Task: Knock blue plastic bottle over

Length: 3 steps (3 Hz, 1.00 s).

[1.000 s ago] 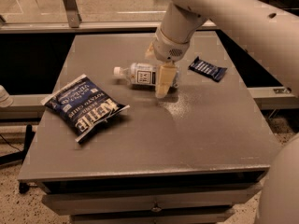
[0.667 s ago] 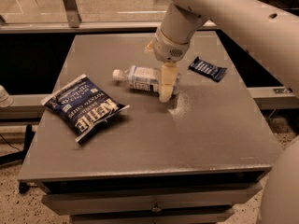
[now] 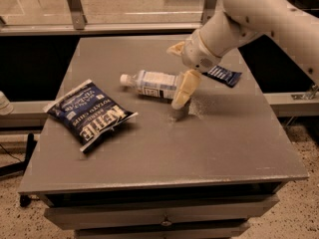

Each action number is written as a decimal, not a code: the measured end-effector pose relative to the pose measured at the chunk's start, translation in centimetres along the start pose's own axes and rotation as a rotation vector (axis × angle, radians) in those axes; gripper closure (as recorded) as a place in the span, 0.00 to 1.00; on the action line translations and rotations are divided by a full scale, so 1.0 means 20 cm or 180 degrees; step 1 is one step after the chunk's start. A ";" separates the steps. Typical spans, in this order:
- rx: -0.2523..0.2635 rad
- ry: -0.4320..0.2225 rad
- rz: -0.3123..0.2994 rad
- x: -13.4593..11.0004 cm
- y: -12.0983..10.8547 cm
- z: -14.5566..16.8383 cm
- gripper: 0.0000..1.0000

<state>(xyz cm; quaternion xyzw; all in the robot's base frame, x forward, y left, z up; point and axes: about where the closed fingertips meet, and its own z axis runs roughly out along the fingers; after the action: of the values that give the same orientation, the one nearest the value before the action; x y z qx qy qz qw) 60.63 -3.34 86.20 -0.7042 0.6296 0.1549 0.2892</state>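
The blue plastic bottle is clear with a white cap and a white label. It lies on its side in the middle of the grey table, cap pointing left. My gripper is at the bottle's bottom end, on its right. Its cream fingers are spread apart: one finger reaches down to the table in front of the bottle's base, the other shows behind it. The gripper is open and holds nothing.
A dark blue chips bag lies flat at the left front of the table. A small dark blue snack bar wrapper lies at the right, partly under my arm. A metal rail and glass run behind the table.
My arm has swung so the wrist sits further right and tilted. The near finger has shifted slightly right. The bottle lies on its side as before, almost unmoved.
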 end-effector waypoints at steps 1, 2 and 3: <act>0.0434 -0.0711 0.0353 0.07 -0.02 -0.10 0.00; 0.0953 -0.1083 0.0623 0.24 -0.05 -0.35 0.00; 0.1302 -0.1191 0.0687 0.37 -0.10 -0.58 0.00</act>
<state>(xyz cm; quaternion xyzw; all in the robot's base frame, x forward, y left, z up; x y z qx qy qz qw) 62.07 -16.05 91.37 -0.5195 0.6548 0.1818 0.5180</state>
